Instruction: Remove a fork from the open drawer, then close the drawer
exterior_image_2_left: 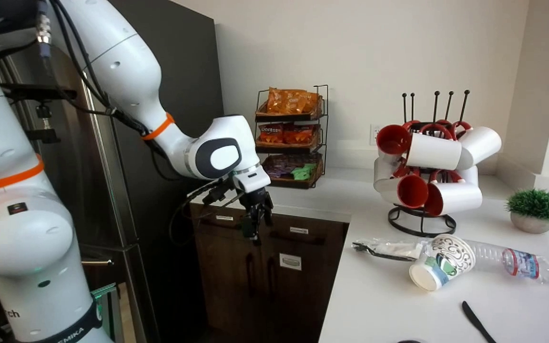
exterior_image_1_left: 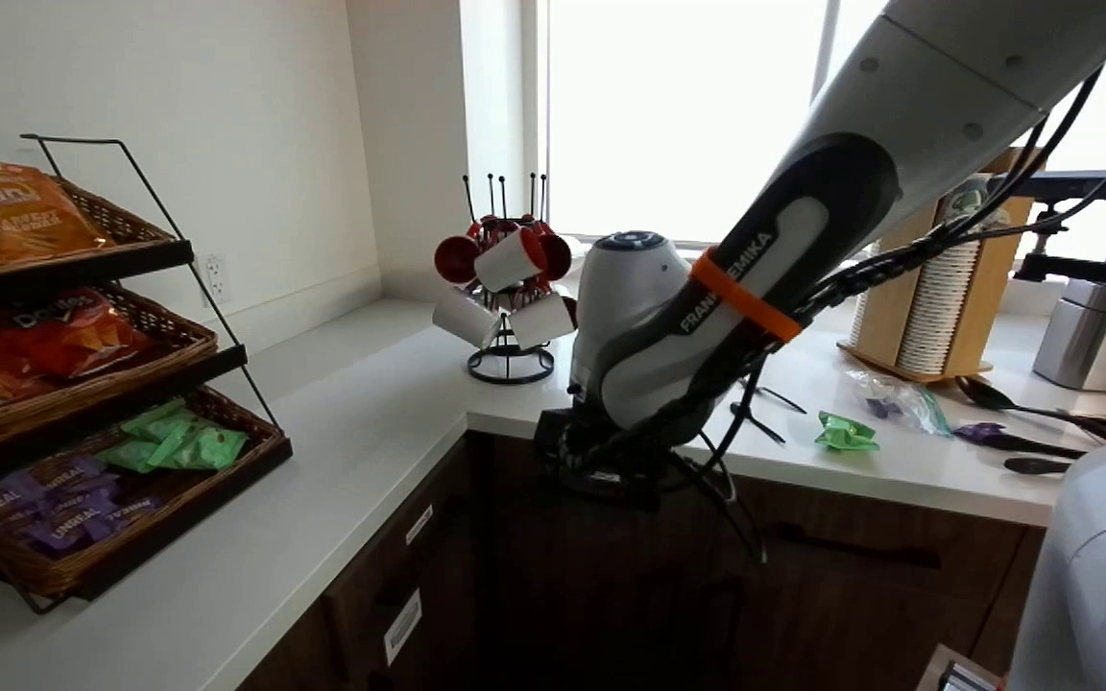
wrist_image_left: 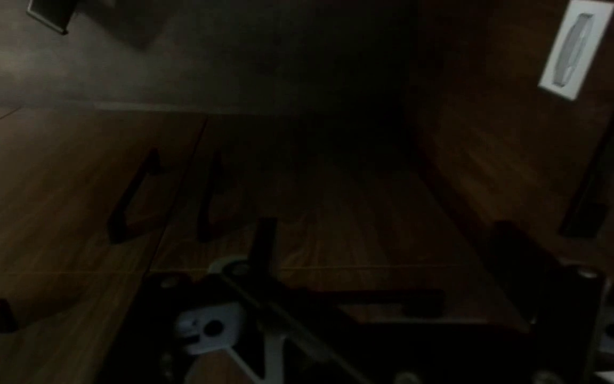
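Observation:
My gripper is open in the wrist view, its dark fingers wide apart with nothing seen between them. In an exterior view the gripper hangs near the counter corner, in front of the cabinets; in the other it is a dark shape below the counter edge. No open drawer or pale interior shows. A wide dark brown drawer front with a black handle looks flush under the counter. In the dark wrist view, another drawer front shows its handle beyond the fingers. A black fork lies on the counter.
A mug rack stands at the counter corner. A snack rack stands on the side counter. A paper cup, bottle and black knife lie on the counter. Black utensils and a green packet lie there too.

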Robot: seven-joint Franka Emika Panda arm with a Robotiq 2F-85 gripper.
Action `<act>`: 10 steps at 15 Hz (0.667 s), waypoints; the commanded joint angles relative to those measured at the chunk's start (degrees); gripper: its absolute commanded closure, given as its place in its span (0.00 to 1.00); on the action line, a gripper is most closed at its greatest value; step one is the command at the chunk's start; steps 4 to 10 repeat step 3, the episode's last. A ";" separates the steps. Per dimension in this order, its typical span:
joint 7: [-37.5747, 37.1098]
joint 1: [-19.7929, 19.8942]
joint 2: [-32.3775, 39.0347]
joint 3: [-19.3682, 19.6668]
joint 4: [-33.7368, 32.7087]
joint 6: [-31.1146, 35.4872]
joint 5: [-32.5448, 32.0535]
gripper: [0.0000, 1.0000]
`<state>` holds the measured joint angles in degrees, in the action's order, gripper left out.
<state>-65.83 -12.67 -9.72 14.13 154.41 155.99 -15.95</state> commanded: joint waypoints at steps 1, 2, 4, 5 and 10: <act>6.24 3.50 -2.09 -5.09 0.02 -0.84 8.35 0.00; 9.53 1.18 -4.77 -3.78 -0.31 -2.61 12.49 0.00; 10.97 0.04 -7.02 -3.11 -0.39 -4.07 14.37 0.00; 10.97 0.04 -7.02 -3.11 -0.39 -4.07 14.37 0.00; 10.97 0.04 -7.02 -3.11 -0.39 -4.07 14.37 0.00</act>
